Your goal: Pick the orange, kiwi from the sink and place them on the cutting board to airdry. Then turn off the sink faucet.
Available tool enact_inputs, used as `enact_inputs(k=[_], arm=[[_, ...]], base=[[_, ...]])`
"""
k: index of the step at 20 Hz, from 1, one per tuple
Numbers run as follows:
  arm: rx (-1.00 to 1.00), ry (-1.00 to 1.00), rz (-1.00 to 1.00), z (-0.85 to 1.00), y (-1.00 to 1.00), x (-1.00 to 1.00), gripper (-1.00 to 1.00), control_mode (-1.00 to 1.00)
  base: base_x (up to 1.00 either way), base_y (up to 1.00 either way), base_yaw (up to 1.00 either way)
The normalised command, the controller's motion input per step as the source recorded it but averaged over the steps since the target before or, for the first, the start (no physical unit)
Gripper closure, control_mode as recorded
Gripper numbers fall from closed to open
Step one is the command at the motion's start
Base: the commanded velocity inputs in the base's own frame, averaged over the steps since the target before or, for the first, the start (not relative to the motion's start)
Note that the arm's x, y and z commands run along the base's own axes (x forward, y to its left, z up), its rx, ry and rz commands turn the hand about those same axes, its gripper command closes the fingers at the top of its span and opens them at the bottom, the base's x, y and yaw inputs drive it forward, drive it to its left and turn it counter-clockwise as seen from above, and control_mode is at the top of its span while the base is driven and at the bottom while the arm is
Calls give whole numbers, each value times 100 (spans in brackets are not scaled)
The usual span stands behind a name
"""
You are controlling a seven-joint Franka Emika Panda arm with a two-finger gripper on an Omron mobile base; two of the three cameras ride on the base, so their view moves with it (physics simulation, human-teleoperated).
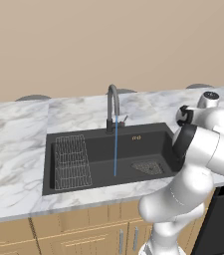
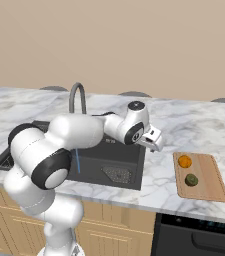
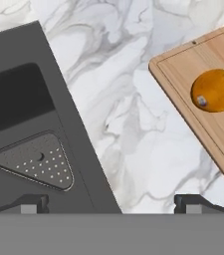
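- Two fruits sit on the cutting board (image 2: 209,181): the orange (image 2: 184,161) toward the far end, the kiwi (image 2: 191,180) nearer the counter's front edge, apart from each other.
- Sink (image 1: 153,137) holds no fruit; wire rack (image 1: 71,162) at its left, mesh drain plate (image 1: 147,167) at its right.
- Sink faucet (image 1: 112,107) is running: thin blue stream (image 1: 115,149) falls from the spout to the basin floor.
- Gripper (image 2: 153,139) hovers over the marble counter (image 2: 159,180) between sink and board, jaws spread wide, nothing between them.
- Judgement: fruit placement looks complete; remaining step is shutting off the water.
- Handling, faucet: rigid metal fixture, fixed to the counter, not fragile. The small side lever (image 1: 124,119) at the base is the part to work, not the arched spout.
- Lever is short and thin and probably wet, so a slip is possible; pushing it with one finger may serve better than a pinch.
- Risk: approaching from the right, the hand must clear the gooseneck before reaching the lever.
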Motion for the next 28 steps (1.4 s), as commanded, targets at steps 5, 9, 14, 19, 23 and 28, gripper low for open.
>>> enact_inputs(k=[5,9,14,19,23,28], arm=[[0,-1,0,0,24,18,-100,-100],[0,0,0,0,26,20,-100,-100],[0,0,1,0,28,21,-100,-100],[1,0,4,0,32,18,-100,-100],[2,0,6,0,30,15,-100,-100],[0,-3,5,0,31,11,-100,-100]], base=[[0,0,0],[0,0,0],[0,0,0],[0,0,0],[0,0,0],[0,0,0]])
